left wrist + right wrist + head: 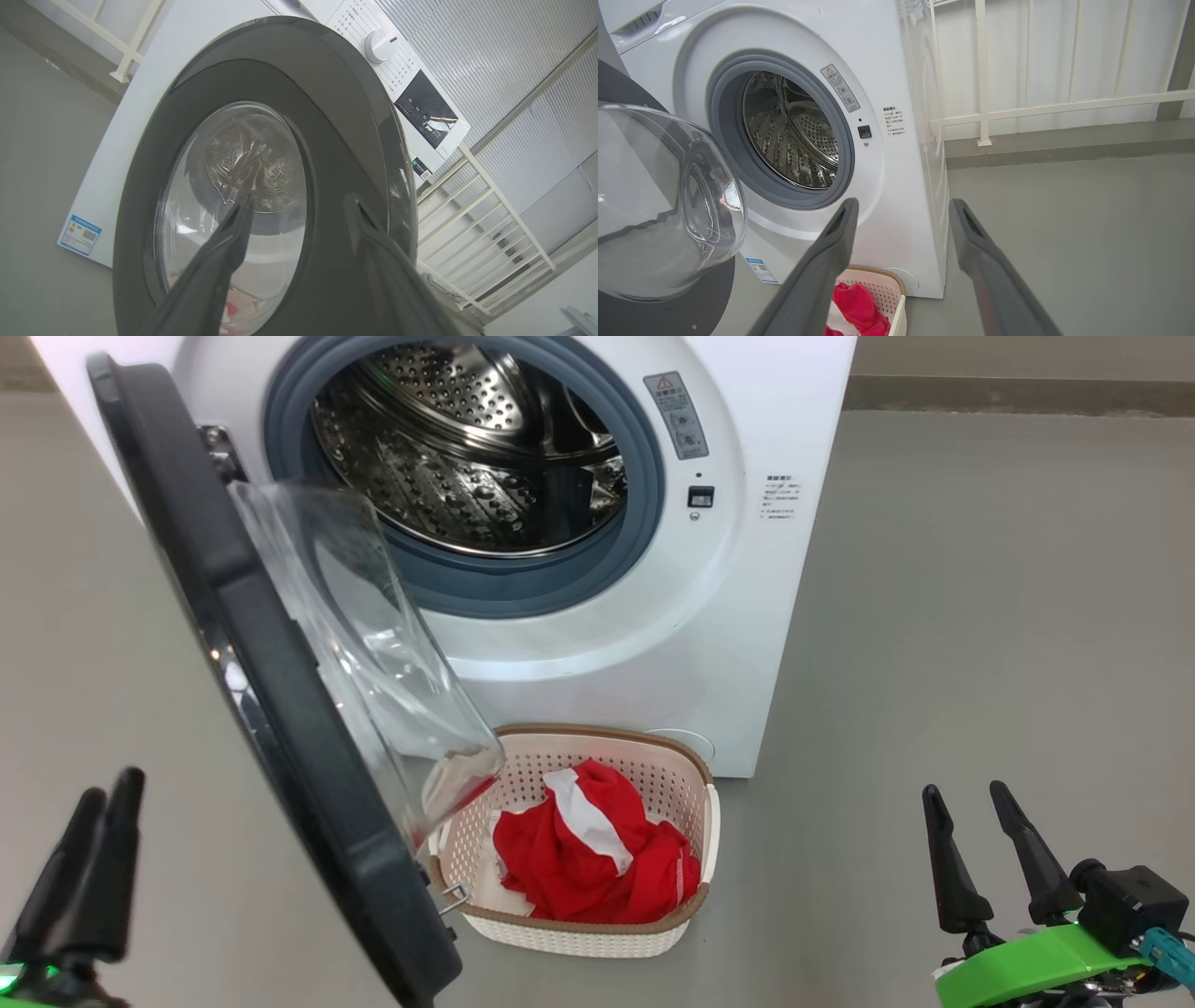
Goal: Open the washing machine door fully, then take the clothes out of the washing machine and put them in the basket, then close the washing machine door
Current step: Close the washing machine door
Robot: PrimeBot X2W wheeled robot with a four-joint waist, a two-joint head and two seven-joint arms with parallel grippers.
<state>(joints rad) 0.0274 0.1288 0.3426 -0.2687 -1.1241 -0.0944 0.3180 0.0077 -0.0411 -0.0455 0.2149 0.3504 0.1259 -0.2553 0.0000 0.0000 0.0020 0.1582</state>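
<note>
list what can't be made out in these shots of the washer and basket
- Head view: the basket's left end lies behind the door, whose glass blurs part of the clothes.
- Head view: the sticker print on the washer is too small to read.
- Right wrist view: the bottom edge cuts off most of the basket.

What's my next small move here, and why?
Probably ease the left gripper forward against the outer face of the washing machine door to start swinging it shut: the drum looks empty, the clothes lie in the basket, and the door stands open.
</note>
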